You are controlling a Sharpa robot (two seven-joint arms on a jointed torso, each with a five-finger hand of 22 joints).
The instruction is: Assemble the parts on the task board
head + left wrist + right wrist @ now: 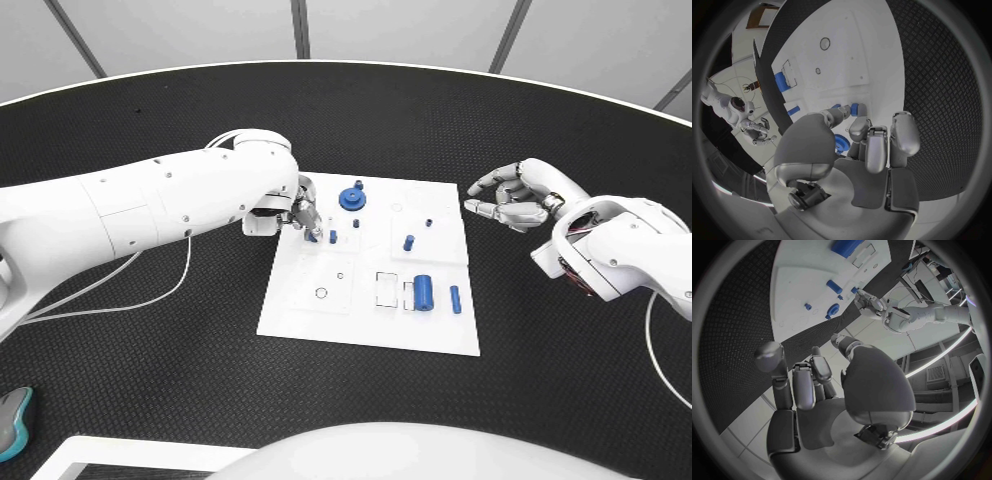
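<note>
A round black table (pixel 173 400) with a fine diamond-textured top and a pale rim carries the white task board (pixel 368 330), which lies near the middle and slightly askew. Beyond the table's far edge stand pale wall panels divided by dark vertical strips, and a teal-and-grey object (pixel 12 420) sits at the table's near left edge beside a white slab (pixel 144 458). On the board, a blue gear (pixel 352 197) stands near the far edge, a small blue peg (pixel 408 242) stands in the middle right section, and a thick blue cylinder (pixel 423 292) lies beside a thinner blue pin (pixel 456 299) toward the near right. Empty outlined recesses (pixel 387 290) and a small ring (pixel 320 293) show on the near half. The left hand (pixel 296 213) is over the board's far left corner, its fingertips (pixel 856 111) lowered onto a small blue part (pixel 313 236) there; the left wrist view shows the thumb and a finger closed against this blue piece, the other fingers side by side. The right hand (pixel 512 197) hovers over bare table just beyond the board's right edge, fingers loosely curled and apart, with nothing in them. White cables (pixel 166 290) trail from the left arm across the tabletop.
</note>
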